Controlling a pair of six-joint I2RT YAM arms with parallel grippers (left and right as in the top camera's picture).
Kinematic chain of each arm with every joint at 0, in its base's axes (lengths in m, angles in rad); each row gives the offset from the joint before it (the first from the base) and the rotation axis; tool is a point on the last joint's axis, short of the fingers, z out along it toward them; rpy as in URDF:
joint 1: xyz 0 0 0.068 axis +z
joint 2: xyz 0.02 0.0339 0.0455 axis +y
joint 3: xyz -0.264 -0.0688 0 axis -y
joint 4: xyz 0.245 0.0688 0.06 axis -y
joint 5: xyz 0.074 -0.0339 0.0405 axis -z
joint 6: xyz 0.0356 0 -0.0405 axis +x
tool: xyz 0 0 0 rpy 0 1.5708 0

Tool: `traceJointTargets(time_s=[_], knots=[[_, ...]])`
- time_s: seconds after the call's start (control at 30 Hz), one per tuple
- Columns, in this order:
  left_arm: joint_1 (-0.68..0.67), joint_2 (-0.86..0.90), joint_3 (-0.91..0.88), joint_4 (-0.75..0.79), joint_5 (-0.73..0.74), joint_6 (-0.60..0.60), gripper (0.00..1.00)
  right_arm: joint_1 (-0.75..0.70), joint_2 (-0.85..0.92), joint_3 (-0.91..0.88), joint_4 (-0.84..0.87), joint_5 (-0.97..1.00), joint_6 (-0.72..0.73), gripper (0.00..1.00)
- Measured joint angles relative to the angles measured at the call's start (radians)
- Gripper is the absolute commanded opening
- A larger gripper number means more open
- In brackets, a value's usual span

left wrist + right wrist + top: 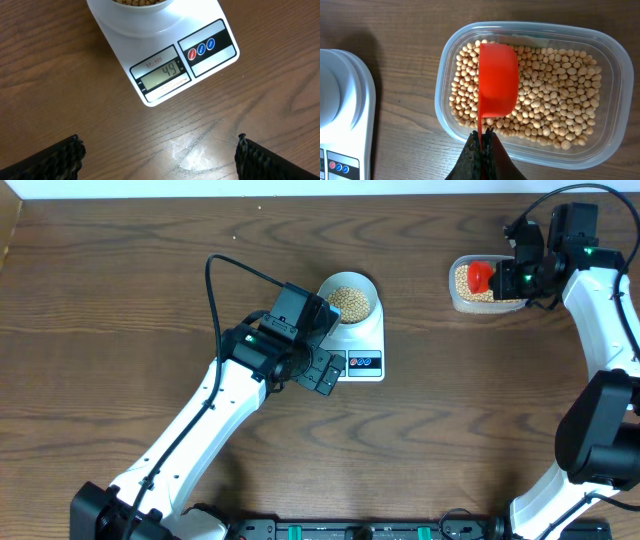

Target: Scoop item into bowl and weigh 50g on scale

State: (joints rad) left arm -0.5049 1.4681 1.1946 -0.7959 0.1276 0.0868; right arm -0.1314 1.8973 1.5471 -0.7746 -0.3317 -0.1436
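The white scale (365,340) stands mid-table; its display (165,73) reads 49. The pale bowl (348,298) sits on it, holding tan beans (350,301); its rim shows in the left wrist view (135,17). My left gripper (157,155) is open and empty, just in front of the scale's display. My right gripper (482,137) is shut on the handle of a red scoop (496,80), held over the beans (555,95) in the clear plastic tub (485,285). The scoop (481,277) appears turned on its side.
The tub (620,65) stands at the far right of the wooden table. The scale's edge (350,115) shows left of the tub in the right wrist view. Cables run from both arms.
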Motion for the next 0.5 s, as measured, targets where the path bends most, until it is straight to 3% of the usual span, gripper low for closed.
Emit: traceJointTargets(time_s=[0.5], knots=[[0.0, 0.0, 0.0, 0.0, 0.0, 0.0, 0.98, 0.0, 0.013, 0.0, 0.002, -0.009, 0.0, 0.01]])
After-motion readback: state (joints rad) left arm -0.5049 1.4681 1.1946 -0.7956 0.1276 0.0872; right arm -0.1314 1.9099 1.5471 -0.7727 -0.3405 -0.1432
